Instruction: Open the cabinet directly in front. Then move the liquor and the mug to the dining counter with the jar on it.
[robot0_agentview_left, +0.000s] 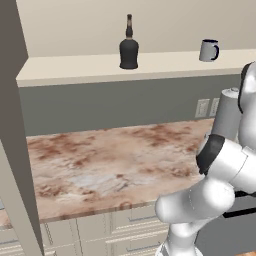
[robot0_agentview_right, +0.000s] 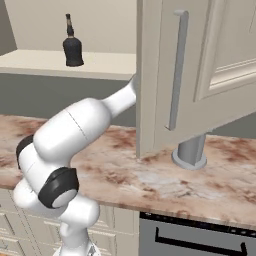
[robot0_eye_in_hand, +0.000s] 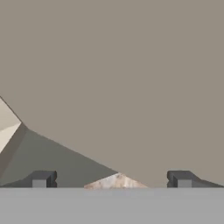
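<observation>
The cream cabinet (robot0_agentview_right: 170, 75), raised-panel doors swung open, holds the squat black liquor (robot0_agentview_left: 129, 47) and small grey mug (robot0_agentview_left: 208, 50) well apart on its smooth shelf, above veined marble. The gripper (robot0_eye_in_hand: 112, 179) gapes, empty.

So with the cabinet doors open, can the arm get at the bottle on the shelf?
Probably yes. The bottle stands alone on the open shelf, the mug well aside. The end effector is open and empty.
</observation>
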